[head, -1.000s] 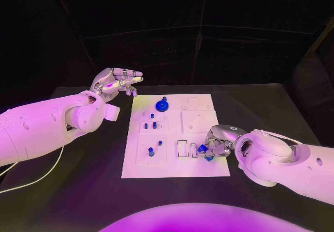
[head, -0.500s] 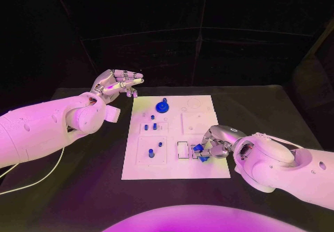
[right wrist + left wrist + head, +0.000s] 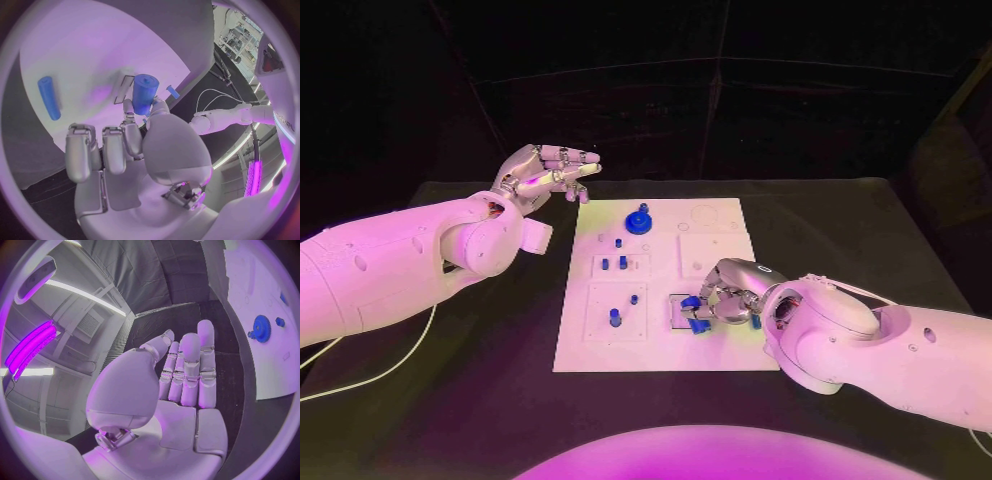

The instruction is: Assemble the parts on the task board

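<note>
While gripping a blue part (image 3: 691, 302), right robot hand (image 3: 718, 298) moved inward.

No text, label, number or sign can be read anywhere in these views.

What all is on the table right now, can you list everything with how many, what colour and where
table: one, black, under everything.
task board: one, white, middle of the table.
gear: one, blue, far end of the board.
pegs: several small ones, blue, standing in the board's left half; exact count hard to tell.
cylinder part: one, blue, held in the right hand's fingers over the board's near right area.
loose bar: one, blue, lying on the board, seen from the right wrist.
cable: one, white, on the table by the left arm.
left hand: silver, raised beyond the board's far left corner, holding nothing, fingers loosely curled.
right hand: silver, over the board, gripping the cylinder part.
</note>
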`<state>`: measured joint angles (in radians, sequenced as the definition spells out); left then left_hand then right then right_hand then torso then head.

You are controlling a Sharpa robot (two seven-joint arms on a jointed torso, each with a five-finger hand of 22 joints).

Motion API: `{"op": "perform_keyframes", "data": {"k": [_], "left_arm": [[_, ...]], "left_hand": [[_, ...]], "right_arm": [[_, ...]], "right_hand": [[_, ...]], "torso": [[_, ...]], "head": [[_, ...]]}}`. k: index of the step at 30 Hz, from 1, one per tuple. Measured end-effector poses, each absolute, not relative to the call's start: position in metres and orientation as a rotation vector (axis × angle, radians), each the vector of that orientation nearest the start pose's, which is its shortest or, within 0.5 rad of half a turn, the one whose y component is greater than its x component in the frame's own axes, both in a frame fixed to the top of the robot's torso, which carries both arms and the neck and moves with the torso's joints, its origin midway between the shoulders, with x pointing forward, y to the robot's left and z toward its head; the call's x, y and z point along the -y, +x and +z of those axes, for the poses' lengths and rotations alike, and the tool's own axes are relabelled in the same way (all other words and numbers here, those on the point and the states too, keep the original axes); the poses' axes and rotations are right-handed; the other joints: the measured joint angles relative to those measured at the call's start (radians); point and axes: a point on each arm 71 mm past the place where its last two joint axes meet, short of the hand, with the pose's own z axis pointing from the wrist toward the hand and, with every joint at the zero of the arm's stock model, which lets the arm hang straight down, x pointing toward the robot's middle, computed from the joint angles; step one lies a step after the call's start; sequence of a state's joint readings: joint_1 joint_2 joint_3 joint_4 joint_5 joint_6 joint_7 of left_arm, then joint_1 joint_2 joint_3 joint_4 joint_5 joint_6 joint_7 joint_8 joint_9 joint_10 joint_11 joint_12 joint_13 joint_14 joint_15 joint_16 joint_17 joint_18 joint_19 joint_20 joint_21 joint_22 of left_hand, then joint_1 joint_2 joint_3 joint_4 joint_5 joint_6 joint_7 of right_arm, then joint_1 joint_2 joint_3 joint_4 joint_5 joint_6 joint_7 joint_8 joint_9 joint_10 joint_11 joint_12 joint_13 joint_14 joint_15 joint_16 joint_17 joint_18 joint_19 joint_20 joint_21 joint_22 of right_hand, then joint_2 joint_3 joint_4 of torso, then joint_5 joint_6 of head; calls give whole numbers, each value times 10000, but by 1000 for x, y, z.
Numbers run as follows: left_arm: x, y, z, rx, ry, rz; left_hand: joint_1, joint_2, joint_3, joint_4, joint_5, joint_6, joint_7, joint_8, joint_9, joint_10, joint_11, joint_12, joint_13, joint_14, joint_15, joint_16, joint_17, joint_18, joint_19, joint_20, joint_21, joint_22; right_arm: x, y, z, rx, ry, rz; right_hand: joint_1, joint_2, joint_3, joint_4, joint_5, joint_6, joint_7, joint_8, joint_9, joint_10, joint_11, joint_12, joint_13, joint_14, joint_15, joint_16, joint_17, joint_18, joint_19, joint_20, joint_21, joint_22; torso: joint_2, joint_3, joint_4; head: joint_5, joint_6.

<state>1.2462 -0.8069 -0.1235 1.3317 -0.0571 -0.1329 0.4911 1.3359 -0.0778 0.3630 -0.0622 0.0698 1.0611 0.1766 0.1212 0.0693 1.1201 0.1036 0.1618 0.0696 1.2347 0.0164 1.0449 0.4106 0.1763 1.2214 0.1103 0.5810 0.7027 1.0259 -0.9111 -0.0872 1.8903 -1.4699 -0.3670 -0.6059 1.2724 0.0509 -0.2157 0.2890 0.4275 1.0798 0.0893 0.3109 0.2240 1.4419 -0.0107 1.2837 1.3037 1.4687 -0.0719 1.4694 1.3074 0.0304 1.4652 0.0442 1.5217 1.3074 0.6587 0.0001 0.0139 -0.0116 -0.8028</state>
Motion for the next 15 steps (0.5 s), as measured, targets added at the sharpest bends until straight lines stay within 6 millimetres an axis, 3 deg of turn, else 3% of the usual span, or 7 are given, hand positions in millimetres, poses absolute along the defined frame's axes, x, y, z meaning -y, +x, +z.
{"op": "perform_keyframes", "data": {"k": [5, 10, 13, 15], "left_arm": [[-241, 517, -188, -14207, -9610, -15759], [-241, 517, -188, -14212, -9606, -15771], [-241, 517, -188, -14214, -9606, -15774], [-241, 517, -188, -14215, -9605, -15775]], "left_hand": [[0, 0, 0, 0, 0, 0, 0, 0, 0, 0, 0, 0, 0, 0, 0, 0, 1, 0, 0, 0, 0, 0], [0, 0, 0, 0, 0, 0, 0, 0, 0, 0, 0, 0, 0, 0, 0, 0, 1, 0, 0, 0, 0, 0], [0, 0, 0, 0, 0, 0, 0, 0, 0, 0, 0, 0, 0, 0, -1, 0, 1, 1, 0, 0, 0, 1], [0, 0, 0, 0, 0, 0, 0, 0, 0, 0, 0, 0, 0, 0, 0, 0, 1, 0, 0, 0, 0, 1]], "right_arm": [[155, 375, -246, -19600, 1048, 5263], [154, 377, -248, -19576, 1024, 5207], [153, 378, -248, -19556, 969, 5151], [152, 379, -249, -19546, 919, 5131]], "right_hand": [[-31, 31, -50, 16, -37, 63, -3, 33, 27, -39, -38, -1, -3, -36, -35, 0, 0, 2, 0, 0, 0, 0], [-322, 110, -216, -1, -302, 219, -136, 83, 169, -2, -75, -78, -16, -38, -37, 0, -1, 2, 15, -59, 0, 0], [-524, 133, -373, 11, -808, 456, -293, 112, 289, 34, -110, -150, -171, -56, -56, 0, -1, 3, 1, -73, 0, 0], [-740, 196, -530, 0, -1439, 549, -442, 203, 420, 33, -111, -212, -200, -58, -59, 0, -1, 2, 1, -73, 0, 0]], "torso": [[2, 1, -6], [2, 1, -17], [3, 1, -17], [2, 1, -17]], "head": [[42, 5], [49, -1], [49, -8], [46, -11]]}}
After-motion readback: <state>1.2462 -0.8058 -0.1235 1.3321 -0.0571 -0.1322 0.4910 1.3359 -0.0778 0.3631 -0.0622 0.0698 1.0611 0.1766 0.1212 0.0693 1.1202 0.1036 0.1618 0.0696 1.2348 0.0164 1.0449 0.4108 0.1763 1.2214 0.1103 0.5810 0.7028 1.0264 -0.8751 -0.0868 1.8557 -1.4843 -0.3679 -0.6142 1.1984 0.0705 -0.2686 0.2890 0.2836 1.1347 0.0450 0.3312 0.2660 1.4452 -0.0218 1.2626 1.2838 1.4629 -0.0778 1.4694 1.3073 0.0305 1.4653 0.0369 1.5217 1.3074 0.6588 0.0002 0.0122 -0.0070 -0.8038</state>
